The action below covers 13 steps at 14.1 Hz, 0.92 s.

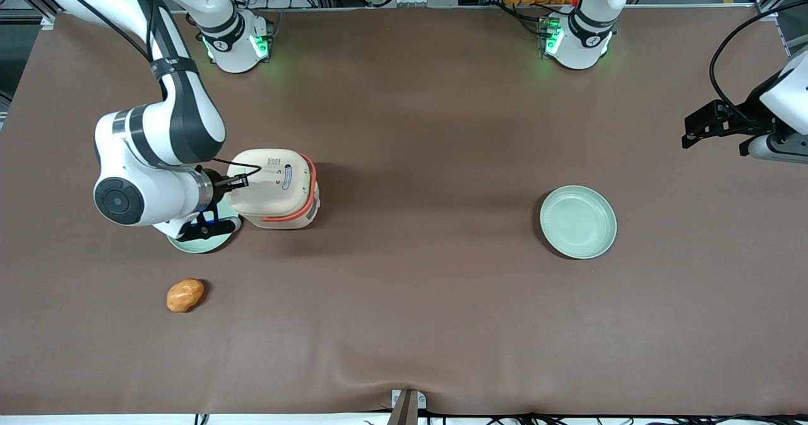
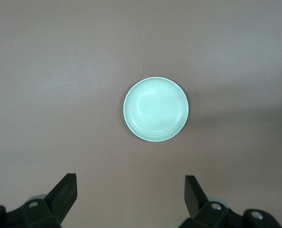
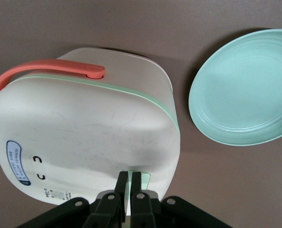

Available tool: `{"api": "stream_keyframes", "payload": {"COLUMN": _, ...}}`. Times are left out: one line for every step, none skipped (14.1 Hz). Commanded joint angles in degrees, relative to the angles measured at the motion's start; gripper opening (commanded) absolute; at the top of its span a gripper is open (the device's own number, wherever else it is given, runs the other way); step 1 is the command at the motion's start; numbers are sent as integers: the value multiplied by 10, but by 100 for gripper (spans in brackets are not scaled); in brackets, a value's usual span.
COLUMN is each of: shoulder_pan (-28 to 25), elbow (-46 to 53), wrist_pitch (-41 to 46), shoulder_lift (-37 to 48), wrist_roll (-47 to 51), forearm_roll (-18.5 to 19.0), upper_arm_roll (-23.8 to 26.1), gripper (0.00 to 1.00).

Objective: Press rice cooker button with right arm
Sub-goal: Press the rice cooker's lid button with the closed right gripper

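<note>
The worktop (image 1: 442, 324) is covered in brown matte cloth — soft, slightly rippled at the near edge. Toward the working arm's end stands the rice cooker (image 1: 278, 188), smooth cream plastic, rounded. The end effector (image 3: 129, 183), fingers pressed together, touches its green button tab (image 3: 142, 178); an off-centre push could slide the light cooker — or slip off.

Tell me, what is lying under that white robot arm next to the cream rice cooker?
A pale green plate lies under the right arm, mostly covered by it. The gripper, fingers shut, touches the cream rice cooker; whether anything lies on the plate's covered part is hidden.
</note>
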<state>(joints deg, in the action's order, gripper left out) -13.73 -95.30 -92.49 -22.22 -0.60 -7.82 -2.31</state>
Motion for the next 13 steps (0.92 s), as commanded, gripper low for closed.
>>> {"api": "stream_keyframes", "payload": {"shoulder_pan": -4, "elbow": -1, "wrist_pitch": 5, "shoulder_lift": 8, "wrist_roll": 3, "forearm_roll": -6, "upper_arm_roll": -6, "gripper": 8}}
{"api": "stream_keyframes", "payload": {"shoulder_pan": -4, "elbow": -2, "wrist_pitch": 6, "shoulder_lift": 7, "wrist_roll": 3, "forearm_roll": -6, "upper_arm_roll": -7, "gripper": 5}}
{"api": "stream_keyframes", "payload": {"shoulder_pan": -4, "elbow": -2, "wrist_pitch": 6, "shoulder_lift": 7, "wrist_roll": 3, "forearm_roll": -6, "upper_arm_roll": -7, "gripper": 5}}
{"api": "stream_keyframes", "payload": {"shoulder_pan": -4, "elbow": -2, "wrist_pitch": 7, "shoulder_lift": 6, "wrist_roll": 4, "forearm_roll": -6, "upper_arm_roll": -7, "gripper": 5}}
{"api": "stream_keyframes", "payload": {"shoulder_pan": -4, "elbow": -2, "wrist_pitch": 7, "shoulder_lift": 6, "wrist_roll": 4, "forearm_roll": -6, "upper_arm_roll": -7, "gripper": 3}}
{"api": "stream_keyframes", "payload": {"shoulder_pan": -3, "elbow": -4, "wrist_pitch": 10, "shoulder_lift": 6, "wrist_roll": 4, "forearm_roll": -6, "upper_arm_roll": -8, "gripper": 3}}
{"api": "stream_keyframes", "payload": {"shoulder_pan": -3, "elbow": -7, "wrist_pitch": 13, "shoulder_lift": 6, "wrist_roll": 4, "forearm_roll": -6, "upper_arm_roll": -8, "gripper": 2}}
{"api": "stream_keyframes", "payload": {"shoulder_pan": -2, "elbow": -8, "wrist_pitch": 13, "shoulder_lift": 6, "wrist_roll": 4, "forearm_roll": -5, "upper_arm_roll": -8, "gripper": 2}}
{"api": "stream_keyframes", "payload": {"shoulder_pan": -2, "elbow": -8, "wrist_pitch": 17, "shoulder_lift": 6, "wrist_roll": 4, "forearm_roll": -5, "upper_arm_roll": -8, "gripper": 2}}
{"api": "stream_keyframes", "payload": {"shoulder_pan": -1, "elbow": -9, "wrist_pitch": 19, "shoulder_lift": 5, "wrist_roll": 4, "forearm_roll": -5, "upper_arm_roll": -9, "gripper": 2}}
{"api": "stream_keyframes", "payload": {"shoulder_pan": -1, "elbow": -9, "wrist_pitch": 18, "shoulder_lift": 4, "wrist_roll": 3, "forearm_roll": -5, "upper_arm_roll": -9, "gripper": 2}}
{"api": "stream_keyframes", "payload": {"shoulder_pan": 0, "elbow": -15, "wrist_pitch": 14, "shoulder_lift": 3, "wrist_roll": 3, "forearm_roll": -5, "upper_arm_roll": -9, "gripper": 2}}
{"api": "stream_keyframes", "payload": {"shoulder_pan": 0, "elbow": -16, "wrist_pitch": 13, "shoulder_lift": 1, "wrist_roll": 3, "forearm_roll": -5, "upper_arm_roll": -9, "gripper": 2}}
